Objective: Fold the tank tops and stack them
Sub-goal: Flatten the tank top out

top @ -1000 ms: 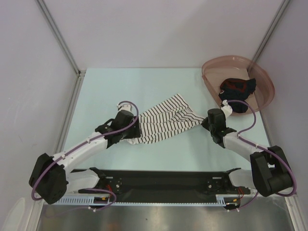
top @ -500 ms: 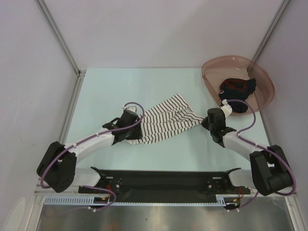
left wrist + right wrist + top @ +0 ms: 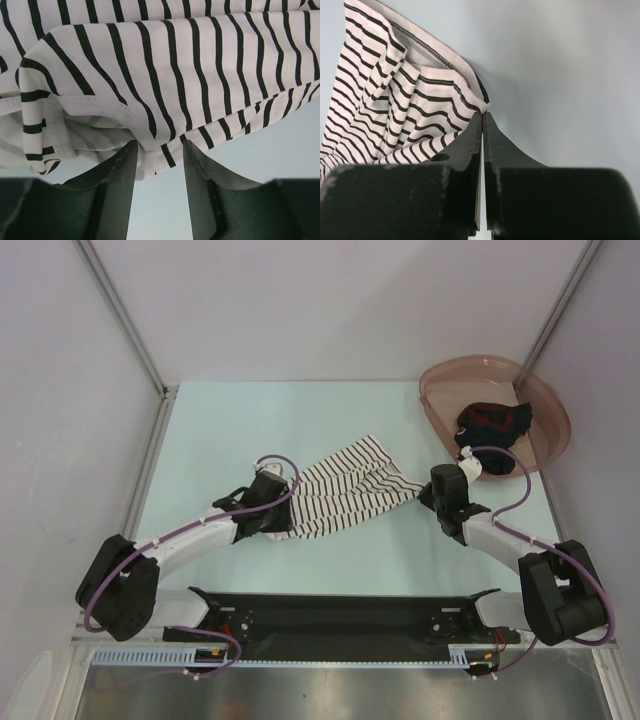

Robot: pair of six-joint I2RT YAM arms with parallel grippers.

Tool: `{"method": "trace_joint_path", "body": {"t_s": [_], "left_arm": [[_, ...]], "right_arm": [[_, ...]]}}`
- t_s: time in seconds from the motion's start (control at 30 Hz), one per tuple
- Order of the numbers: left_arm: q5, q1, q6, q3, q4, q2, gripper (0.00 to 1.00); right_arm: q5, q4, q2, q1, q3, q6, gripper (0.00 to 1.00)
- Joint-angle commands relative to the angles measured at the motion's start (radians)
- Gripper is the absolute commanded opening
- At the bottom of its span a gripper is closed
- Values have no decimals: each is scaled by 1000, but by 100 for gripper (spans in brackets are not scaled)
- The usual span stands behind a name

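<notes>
From above, the striped tank top [image 3: 345,495] lies crumpled on the pale blue-green table [image 3: 300,420], a soft, rumpled band of white cloth with thin black lines running slantwise between the two arms. The left gripper [image 3: 282,518] sits at its near left edge and the right gripper [image 3: 425,492] at its right tip, where the cloth draws to a point. Well apart, at the far right corner, the dark tank top [image 3: 493,422] is bunched into a lump with red patches inside a round, translucent pink basin [image 3: 540,415] of smooth plastic.

The left wrist view shows the striped tank top [image 3: 200,65] filling the upper frame in loose folds, with a stitched, dotted hem curving across it. The left gripper [image 3: 160,150] stands with its jaws spread. Its matte black fingers [image 3: 117,172] taper upward, bare table shows in the gap, and their tips lie in front of the cloth's lower edge.

The right wrist view shows the right gripper [image 3: 482,120] closed, with only a hairline slit between its fingers [image 3: 465,150]. Their tips pinch the pointed corner of the striped tank top [image 3: 395,110], whose pleated folds and overlocked hem fan out to the left.
</notes>
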Motion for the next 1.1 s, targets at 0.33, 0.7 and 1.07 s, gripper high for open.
{"method": "trace_joint_path", "body": {"t_s": [0.33,0.7,1.07], "left_arm": [[65,-1,-10,-23,57,20,30],[64,-1,-12,-30,57,45,48],[84,1,-19,-43,107,37,14]], "right_arm": [[28,2,6,5,37,-8,0],[25,3,7,5,37,-8,0],[23,3,4,5,37,-10,0]]}}
